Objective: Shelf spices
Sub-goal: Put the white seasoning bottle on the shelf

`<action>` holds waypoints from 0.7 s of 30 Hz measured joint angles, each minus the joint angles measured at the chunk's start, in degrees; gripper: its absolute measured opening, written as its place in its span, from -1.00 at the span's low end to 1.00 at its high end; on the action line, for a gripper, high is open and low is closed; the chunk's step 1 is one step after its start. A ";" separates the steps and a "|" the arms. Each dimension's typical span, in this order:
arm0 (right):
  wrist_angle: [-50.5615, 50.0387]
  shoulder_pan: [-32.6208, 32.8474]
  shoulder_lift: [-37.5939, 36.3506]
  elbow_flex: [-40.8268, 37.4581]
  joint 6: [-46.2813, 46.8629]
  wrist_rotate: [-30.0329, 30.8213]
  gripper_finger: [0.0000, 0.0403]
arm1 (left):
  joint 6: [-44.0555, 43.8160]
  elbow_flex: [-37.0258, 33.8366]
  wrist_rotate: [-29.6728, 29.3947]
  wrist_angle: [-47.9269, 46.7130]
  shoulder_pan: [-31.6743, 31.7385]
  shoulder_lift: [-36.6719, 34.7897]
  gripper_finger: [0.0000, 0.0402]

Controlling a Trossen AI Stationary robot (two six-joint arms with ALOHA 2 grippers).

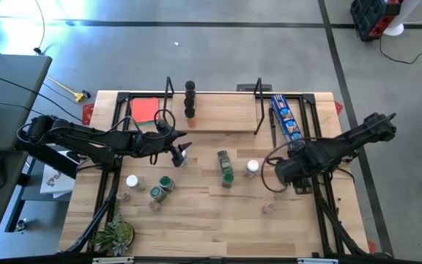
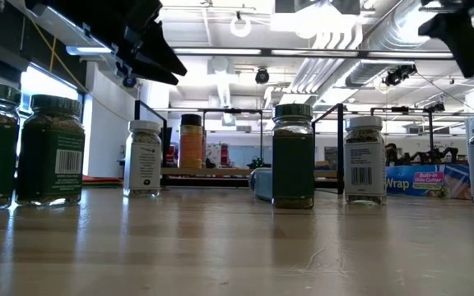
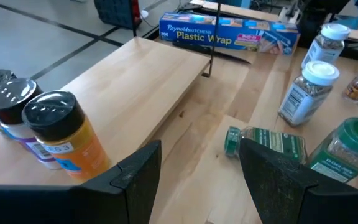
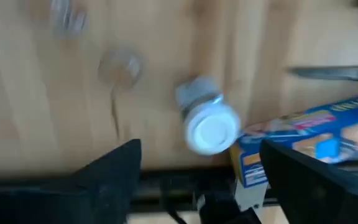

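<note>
High view first: we place the left end effector (image 1: 182, 152) just off the front edge of the shelf (image 1: 218, 110), its fingers apart and gripping nothing. On the shelf, four jars stand in a row: a black-lidded jar with orange contents (image 3: 64, 134) nearest this end effector, and three more dark-lidded jars behind it. From the left wrist we see a green-lidded jar lying on its side (image 3: 266, 143) on the bench just beyond the fingertips.

The right end effector (image 1: 288, 174) hovers over the right part of the bench (image 1: 218, 209), fingers spread wide and empty. A white-lidded jar (image 4: 211, 127) stands beneath it, between the fingers in the wrist view but untouched, just beside the end of the blue plastic-wrap box (image 1: 286, 117).

Count, from above: four jars on the shelf; about eight on the bench, though some are small and hard to tell apart. Centre: the lying green jar, one upright green jar (image 1: 227, 176) touching it, and the white-lidded one. Left cluster (image 1: 149, 189): about four, with white, green and clear lids. One clear-lidded jar (image 1: 269, 208) sits alone toward the front right.

One red square (image 1: 145, 110) lies at the shelf's left end. One small plant (image 1: 114, 236) sits at the bench's front left corner.

Bench is light wood planks. Floor grey concrete; low view shows exposed ceiling ducts and lights.
</note>
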 joint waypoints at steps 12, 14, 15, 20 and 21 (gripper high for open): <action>6.68 -4.70 -0.04 -12.99 -16.11 0.79 0.70 | 0.58 0.02 1.01 0.07 0.00 1.36 0.05; 8.75 -5.34 -0.04 -14.47 -18.49 0.86 0.70 | 0.57 0.02 1.05 -0.02 0.00 1.53 0.05; 9.86 -5.42 -0.07 -15.26 -19.48 0.90 0.70 | 0.54 0.02 1.02 0.17 0.00 1.71 0.05; 13.02 -5.48 -0.06 -18.16 -24.78 0.86 0.68 | 0.07 0.04 1.30 0.23 0.00 1.86 0.05; 13.18 -5.48 -0.04 -18.50 -25.09 0.88 0.67 | 0.03 0.04 1.34 0.23 0.00 1.86 0.05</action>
